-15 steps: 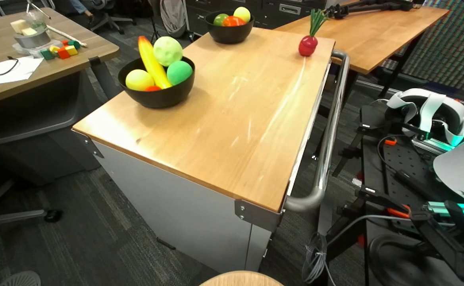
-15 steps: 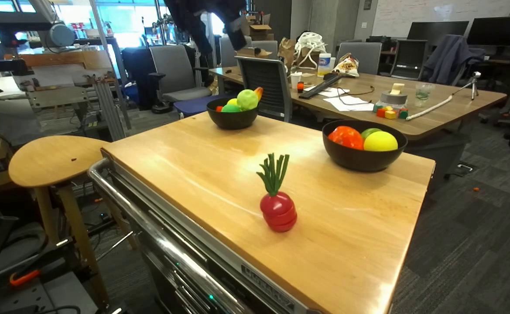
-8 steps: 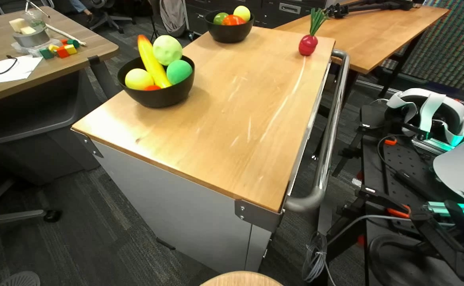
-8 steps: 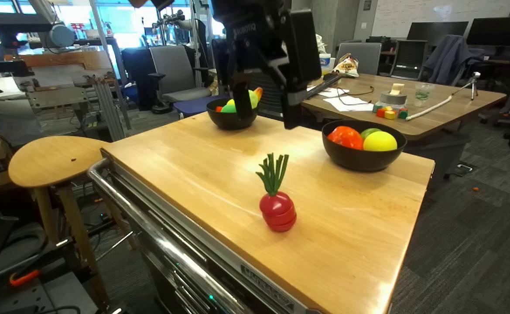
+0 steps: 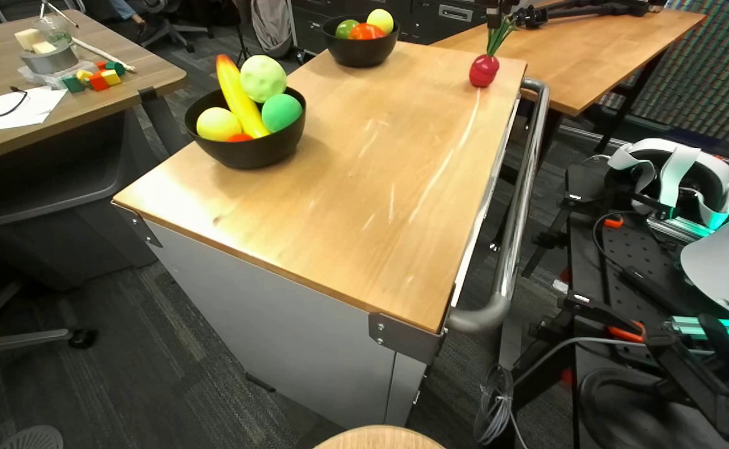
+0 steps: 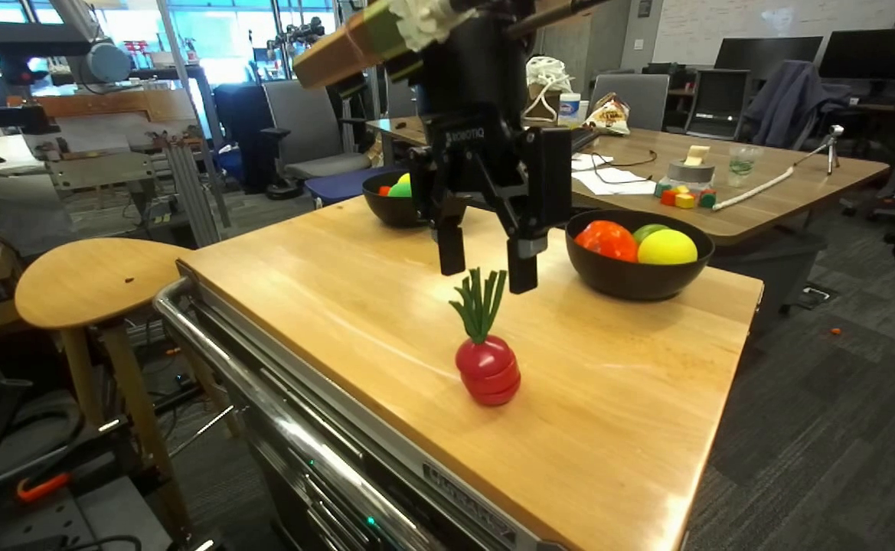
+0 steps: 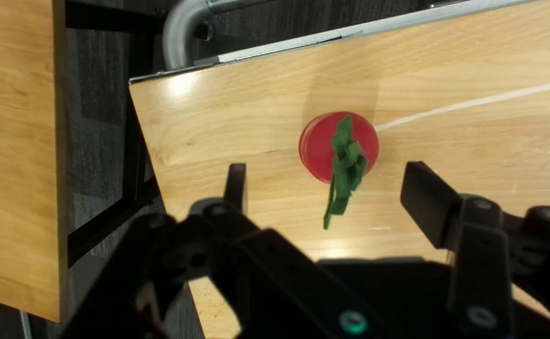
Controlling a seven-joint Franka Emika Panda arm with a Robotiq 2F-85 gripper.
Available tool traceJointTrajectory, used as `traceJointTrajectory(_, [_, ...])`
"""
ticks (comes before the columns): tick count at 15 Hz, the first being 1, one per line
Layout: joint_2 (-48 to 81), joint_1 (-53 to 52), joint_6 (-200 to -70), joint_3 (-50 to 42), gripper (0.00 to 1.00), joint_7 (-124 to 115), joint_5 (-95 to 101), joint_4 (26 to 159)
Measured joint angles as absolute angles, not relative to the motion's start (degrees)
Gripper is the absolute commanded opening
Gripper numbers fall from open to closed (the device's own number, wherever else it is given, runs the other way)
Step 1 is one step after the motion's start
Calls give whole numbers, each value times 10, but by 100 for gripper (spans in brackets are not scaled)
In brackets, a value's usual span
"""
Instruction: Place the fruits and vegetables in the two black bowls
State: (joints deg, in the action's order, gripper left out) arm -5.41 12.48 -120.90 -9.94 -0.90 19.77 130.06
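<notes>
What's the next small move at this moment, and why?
Probably lower the open gripper slightly, over the radish: it stands on the table, outside both bowls, and in the wrist view its leaves show between the spread fingers.

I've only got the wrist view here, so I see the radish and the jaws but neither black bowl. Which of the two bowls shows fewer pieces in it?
Observer: The black bowl with three showing: a green piece, a red piece and a yellow piece. The other black bowl shows five in an exterior view.
Operator: Thanks. Looking down, I can't judge height. Are the jaws around the red part of the radish?
Observer: No. In an exterior view the open jaws are above the red part, seeming to reach only about as low as the tops of the green leaves.
</notes>
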Motion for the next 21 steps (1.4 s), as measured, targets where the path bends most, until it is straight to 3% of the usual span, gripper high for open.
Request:
traceJointTrajectory(6, [-17, 119, -1208, -98, 4, -34, 197, 1275])
traceJointTrajectory(7, [-11, 119, -1206, -98, 1, -41, 193, 1268])
traceJointTrajectory(12, [9, 121, -1151, -108, 1, -50, 106, 1201])
traceJointTrajectory(21, [15, 150, -1106, -144, 1, -64, -114, 965])
